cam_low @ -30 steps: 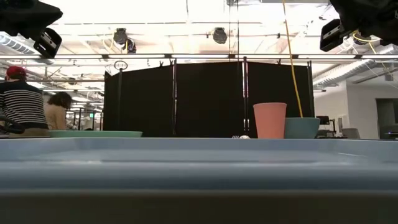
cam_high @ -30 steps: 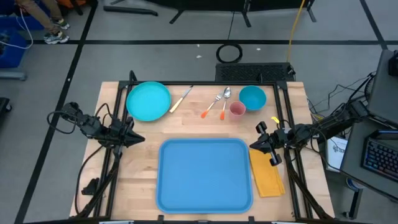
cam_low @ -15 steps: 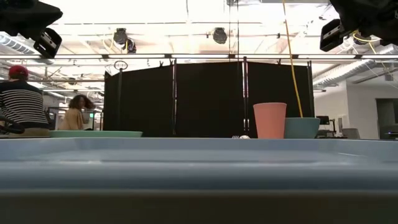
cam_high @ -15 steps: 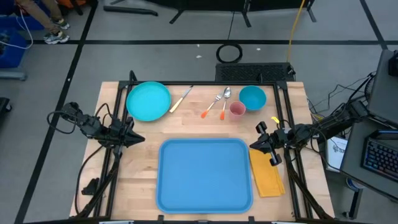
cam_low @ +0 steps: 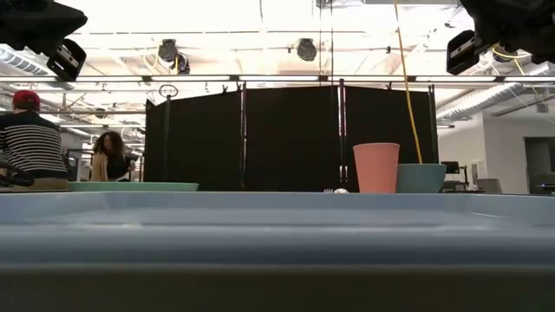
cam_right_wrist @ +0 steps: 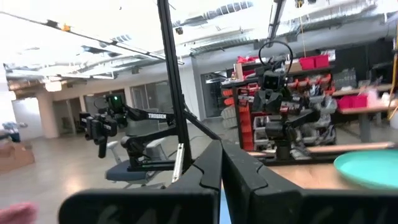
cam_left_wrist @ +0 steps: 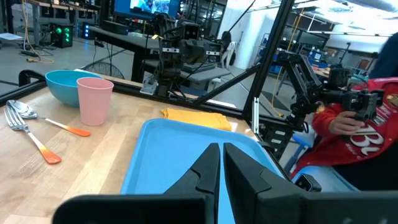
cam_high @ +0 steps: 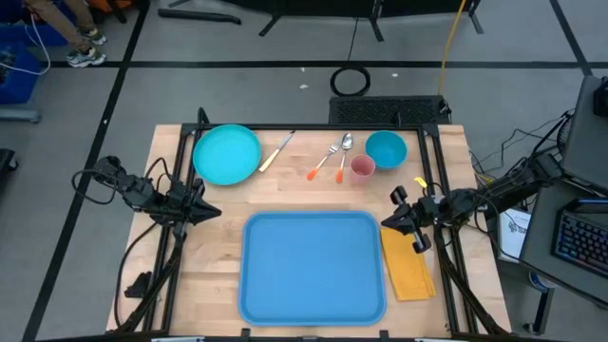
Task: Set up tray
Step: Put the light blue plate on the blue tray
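- One big item dominates — the tray (cam_high: 313, 268), flat and blue, lying at the near middle of the table (cam_high: 218, 247) with nothing on it. I judge it light but wide, stiff plastic, smooth enough to slip; I would take it by the raised rim on a long side, or push it, not pinch the flat floor.
- Next in size, the turquoise plate (cam_high: 227, 154) sits at the far left corner, well apart from the tray.
- Just right of the tray lies the yellow napkin (cam_high: 410, 267) — soft and limp, I expect it to fold when lifted.
- At the far right stand the blue bowl (cam_high: 386, 148) and, touching or just beside it, the pink cup (cam_high: 362, 168).
- Between plate and cup lie a knife (cam_high: 275, 151), a fork (cam_high: 323, 161) and a spoon (cam_high: 344, 152).
- My left gripper (cam_high: 211, 213) hangs left of the tray, fingers pressed together on nothing.
- My right gripper (cam_high: 388, 224) hangs over the tray's far right corner, likewise closed and empty.
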`<state>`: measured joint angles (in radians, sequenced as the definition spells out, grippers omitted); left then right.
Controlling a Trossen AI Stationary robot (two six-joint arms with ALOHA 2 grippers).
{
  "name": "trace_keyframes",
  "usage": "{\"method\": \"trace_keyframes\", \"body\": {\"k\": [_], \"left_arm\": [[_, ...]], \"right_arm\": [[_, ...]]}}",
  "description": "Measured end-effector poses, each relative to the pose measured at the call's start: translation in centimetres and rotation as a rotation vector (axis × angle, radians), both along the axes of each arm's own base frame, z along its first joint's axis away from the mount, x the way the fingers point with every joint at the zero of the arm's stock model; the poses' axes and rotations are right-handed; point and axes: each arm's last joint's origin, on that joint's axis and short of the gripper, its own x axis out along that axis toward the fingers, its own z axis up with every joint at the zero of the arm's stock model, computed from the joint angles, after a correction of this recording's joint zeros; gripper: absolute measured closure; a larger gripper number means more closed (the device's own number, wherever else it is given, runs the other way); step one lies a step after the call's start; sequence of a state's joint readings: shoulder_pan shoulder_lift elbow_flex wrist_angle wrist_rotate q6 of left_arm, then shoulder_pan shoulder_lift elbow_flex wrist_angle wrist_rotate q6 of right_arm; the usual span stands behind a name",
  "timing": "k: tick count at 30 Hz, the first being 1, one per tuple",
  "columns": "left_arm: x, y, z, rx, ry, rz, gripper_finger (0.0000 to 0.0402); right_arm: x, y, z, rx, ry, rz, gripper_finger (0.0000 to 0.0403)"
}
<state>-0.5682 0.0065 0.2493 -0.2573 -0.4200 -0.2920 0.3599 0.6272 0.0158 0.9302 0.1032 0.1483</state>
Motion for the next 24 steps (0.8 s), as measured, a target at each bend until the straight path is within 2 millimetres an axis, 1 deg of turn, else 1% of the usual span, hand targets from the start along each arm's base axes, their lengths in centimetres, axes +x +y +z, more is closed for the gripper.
{"method": "trace_keyframes", "body": {"k": [4,7,11,16,18,21,24], "left_arm": [[0.0,0.0,0.0,0.0,0.0,0.0,0.0378],[0.0,0.0,0.0,0.0,0.0,0.0,0.0378],[0.0,0.0,0.0,0.0,0.0,0.0,0.0378],[0.0,0.0,0.0,0.0,0.0,0.0,0.0378],[0.0,0.0,0.0,0.002,0.0,0.0,0.0378],[0.0,0.0,0.0,0.001,0.0,0.0,0.0378],[0.0,0.0,0.0,0.017,-0.003,0.0,0.0378]], "right_arm": [[0.1,0.0,-0.2,-0.005,0.015,0.0,0.0403],[0.3,0.1,-0.8,-0.076,0.064,-0.013,0.0403],[0.6,0.2,-1.6,-0.248,0.096,-0.047,0.0403],[0.8,0.3,-2.0,-0.296,0.116,-0.052,0.0403],[0.9,0.2,-2.2,-0.321,0.132,-0.083,0.0403],[1.2,0.1,-2.6,-0.327,0.18,-0.157,0.0403],[1.6,0.1,-3.7,-0.405,0.281,-0.174,0.0403]]}}
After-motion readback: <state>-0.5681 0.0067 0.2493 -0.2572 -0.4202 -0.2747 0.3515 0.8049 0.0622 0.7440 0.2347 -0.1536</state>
